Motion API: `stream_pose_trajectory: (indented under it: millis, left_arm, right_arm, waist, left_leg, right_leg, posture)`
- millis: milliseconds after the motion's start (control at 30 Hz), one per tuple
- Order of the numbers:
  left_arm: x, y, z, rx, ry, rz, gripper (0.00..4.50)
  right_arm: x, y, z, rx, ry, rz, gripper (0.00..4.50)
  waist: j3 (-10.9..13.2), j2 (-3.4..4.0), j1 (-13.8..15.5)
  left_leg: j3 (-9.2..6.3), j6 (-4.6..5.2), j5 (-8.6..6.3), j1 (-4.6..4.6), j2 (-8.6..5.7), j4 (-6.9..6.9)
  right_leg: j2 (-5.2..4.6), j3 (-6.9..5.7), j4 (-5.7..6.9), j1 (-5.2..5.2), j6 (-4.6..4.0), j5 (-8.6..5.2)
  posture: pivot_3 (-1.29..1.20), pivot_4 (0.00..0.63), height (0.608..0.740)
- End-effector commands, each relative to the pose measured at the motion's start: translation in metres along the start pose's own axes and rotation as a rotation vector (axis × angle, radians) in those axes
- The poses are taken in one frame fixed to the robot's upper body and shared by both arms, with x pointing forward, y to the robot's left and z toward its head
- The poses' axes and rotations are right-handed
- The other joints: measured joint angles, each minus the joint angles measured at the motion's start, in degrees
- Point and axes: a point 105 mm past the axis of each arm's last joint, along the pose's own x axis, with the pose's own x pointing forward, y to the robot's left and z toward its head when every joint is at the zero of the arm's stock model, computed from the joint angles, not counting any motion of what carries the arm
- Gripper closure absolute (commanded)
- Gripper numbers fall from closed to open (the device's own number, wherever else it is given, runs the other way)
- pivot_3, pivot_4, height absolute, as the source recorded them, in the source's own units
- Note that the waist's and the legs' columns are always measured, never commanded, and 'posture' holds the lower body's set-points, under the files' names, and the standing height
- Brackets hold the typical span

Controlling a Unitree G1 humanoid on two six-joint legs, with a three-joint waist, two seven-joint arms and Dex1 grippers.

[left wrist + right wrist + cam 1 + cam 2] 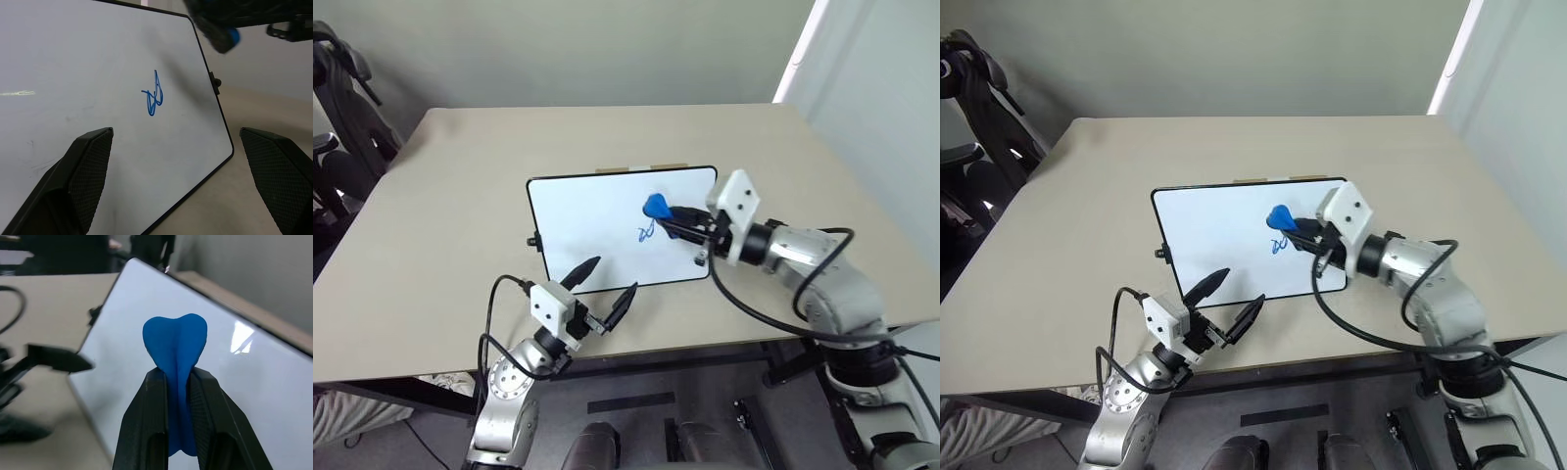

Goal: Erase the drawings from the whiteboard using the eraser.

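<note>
The whiteboard (597, 220) stands tilted in the middle of the table, black-framed. A small blue loop-like drawing (647, 232) sits on its right half and shows clearly in the left wrist view too (153, 96). My right gripper (668, 216) reaches in from the right, held just above the drawing, shut on the bright blue eraser (655, 206), which bulges out past the fingertips (176, 340). My left gripper (604, 284) hovers at the board's near edge, open, with nothing between its fingers.
The whiteboard rests on a beige table (440, 245) with bare surface all around it. Two strips of tape (641, 167) mark the board's far edge. A dark chair (337, 117) stands off the table's left side.
</note>
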Motion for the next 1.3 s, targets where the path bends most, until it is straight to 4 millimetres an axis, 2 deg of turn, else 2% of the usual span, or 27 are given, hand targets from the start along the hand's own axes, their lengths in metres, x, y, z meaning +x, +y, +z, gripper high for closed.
stream_pose_trajectory:
  millis: [33,300,567,933,1100,1300]
  left_arm:
    - [-0.001,0.003,0.01,0.012,-0.03,0.003,0.0]
    - [-0.004,0.002,0.013,0.011,-0.031,0.003,0.0]
    - [-0.006,0.0,0.015,0.011,-0.034,-0.003,0.0]
    - [-0.006,-0.004,0.017,0.007,-0.036,-0.018,0.0]
    - [-0.006,-0.006,0.017,0.007,-0.038,-0.02,0.0]
    - [-0.007,-0.005,0.019,0.012,-0.039,-0.019,0.0]
  right_arm:
    - [0.012,-0.001,0.002,-0.12,-0.029,-0.057,4.03]
    - [0.029,0.0,-0.008,-0.189,-0.048,-0.114,4.03]
    - [0.033,0.005,-0.023,-0.239,-0.02,-0.08,4.03]
    - [0.037,0.009,-0.036,-0.189,-0.002,-0.067,4.03]
    - [0.032,0.033,-0.054,-0.193,0.07,0.075,4.03]
    - [0.026,0.019,-0.063,-0.105,0.179,0.045,4.03]
  waist:
    - [-0.01,0.0,0.03]
    - [-0.03,0.02,-0.06]
    - [-0.03,0.03,-0.07]
    - [-0.03,0.03,-0.1]
    - [-0.05,-0.01,-0.01]
    - [-0.05,-0.01,-0.16]
  left_leg:
    - [0.0,-0.01,-0.04,-0.02,0.0,0.0]
    - [0.01,-0.17,-0.2,0.0,0.02,-0.01]
    - [0.02,-0.51,-0.41,-0.03,0.02,-0.01]
    - [0.02,-0.53,-0.42,-0.02,0.03,-0.02]
    - [0.02,-0.64,-0.48,-0.03,0.03,-0.02]
    - [0.05,-0.66,-0.45,-0.04,0.03,-0.01]
  right_leg:
    - [-0.02,0.0,-0.02,-0.01,-0.02,0.0]
    - [-0.03,-0.05,-0.01,-0.11,-0.08,0.04]
    - [-0.03,-0.04,-0.01,-0.17,-0.25,0.08]
    - [-0.03,-0.04,-0.01,-0.19,-0.31,0.11]
    - [-0.03,-0.04,-0.02,-0.18,-0.58,-0.04]
    - [-0.02,-0.02,0.01,-0.18,-0.51,0.0]
  posture:
    - [0.0,0.15,0.74]
    - [0.0,0.15,0.74]
    - [0.0,0.15,0.74]
    - [0.0,0.15,0.74]
    - [0.0,0.15,0.74]
    - [0.0,0.15,0.74]
